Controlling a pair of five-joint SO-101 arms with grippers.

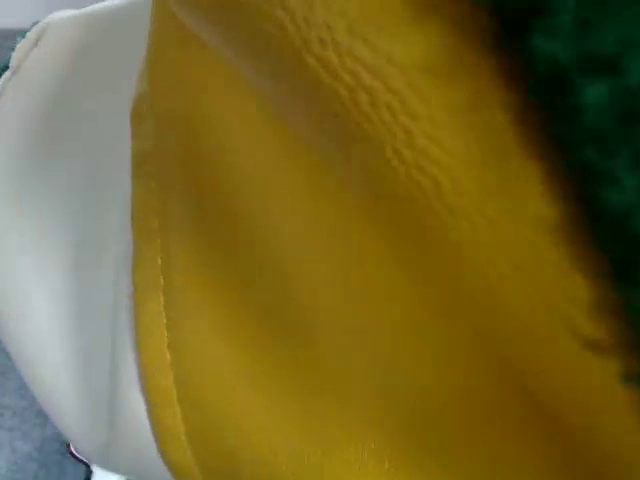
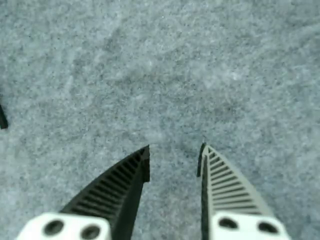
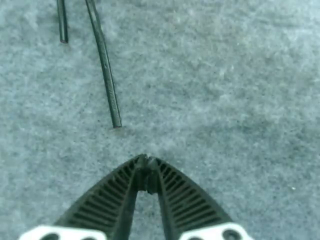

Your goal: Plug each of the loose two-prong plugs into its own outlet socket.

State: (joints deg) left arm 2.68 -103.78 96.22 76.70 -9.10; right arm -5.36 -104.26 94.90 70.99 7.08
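Finding a plug is the job right now, I think, because no gripper has one. The left gripper [image 2: 175,150] hangs low over the grey mat [image 2: 150,75] with its two fingers spread apart, and there is nothing between them. The right gripper [image 3: 148,161] hangs over the same mat with its fingers pressed together at the tips, and it holds nothing.

Just past the right gripper, a long cord [image 3: 104,65] lies on the mat, thin and dark. Its end stops near the fingertips but does not touch them. A short cord [image 3: 61,22] lies beside it, farther away. They may belong to the plugs, but I cannot tell, and I cannot tell where the plugs or the sockets are. A small dark bit [image 2: 2,117] sits at the left edge of the left gripper's view. It is too little to name.

A yellow cloth [image 1: 350,280] and a white cloth [image 1: 70,250] hang right in front of the high camera, so the table cannot be checked from up there.

To do this well, the right gripper should open wide before it goes down. It should grab the hard body of a plug, not the bendy cord, so the prongs stay straight. Go slowly, one plug at a time.
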